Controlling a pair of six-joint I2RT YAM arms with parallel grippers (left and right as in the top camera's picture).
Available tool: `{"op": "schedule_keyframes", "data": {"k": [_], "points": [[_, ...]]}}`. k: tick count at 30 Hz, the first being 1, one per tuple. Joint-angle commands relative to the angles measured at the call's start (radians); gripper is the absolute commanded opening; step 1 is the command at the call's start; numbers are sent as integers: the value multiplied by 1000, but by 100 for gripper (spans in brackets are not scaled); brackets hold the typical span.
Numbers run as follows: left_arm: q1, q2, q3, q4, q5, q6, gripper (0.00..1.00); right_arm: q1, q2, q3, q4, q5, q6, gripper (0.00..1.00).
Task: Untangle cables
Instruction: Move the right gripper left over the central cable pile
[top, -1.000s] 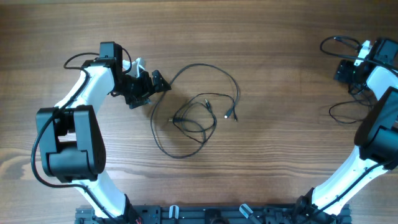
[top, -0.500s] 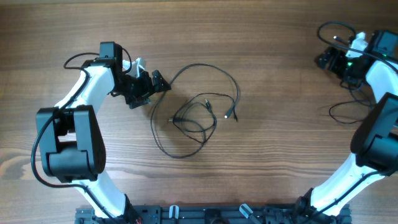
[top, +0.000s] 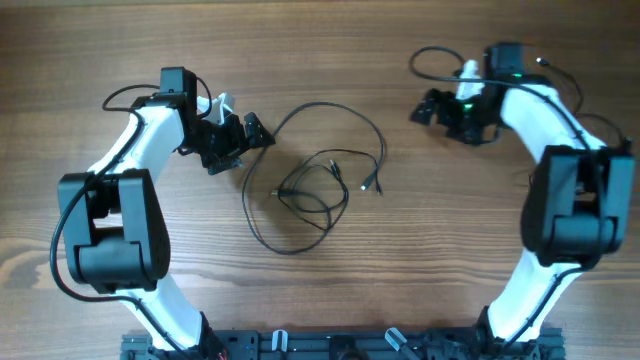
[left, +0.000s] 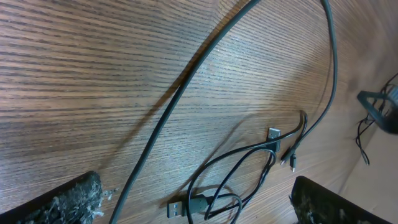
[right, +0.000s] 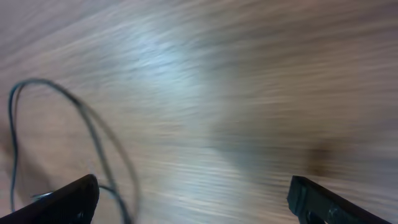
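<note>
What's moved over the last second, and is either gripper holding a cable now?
The right gripper swung in from the far right edge of the table toward the middle. It now hovers open to the right of the cables, holding nothing. The left gripper stayed open beside their left loop, and the cables lie as before.

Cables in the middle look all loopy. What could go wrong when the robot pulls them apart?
1. The cables cross each other in a small tangle, so tugging one loop could tighten it.
2. They are thin and lie flat on the table, so the open left hand or right hand might miss or scrape the wood.
3. Neither hand holds them, so one pull could drag the whole bunch.
</note>
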Motion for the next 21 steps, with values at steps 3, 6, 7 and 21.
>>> {"op": "schedule_keyframes", "data": {"k": [3, 6, 7, 21], "points": [[-3, -21, -5, 3, -6, 20, 100, 158, -15, -10, 2, -20, 97, 100], [-3, -21, -5, 3, -6, 20, 100, 257, -15, -10, 5, -19, 163, 99], [-3, -21, -5, 3, -6, 20, 100, 281, -15, -10, 8, -20, 171, 99], [-3, -21, -5, 3, -6, 20, 100, 640, -15, -10, 24, -19, 214, 98]]}}
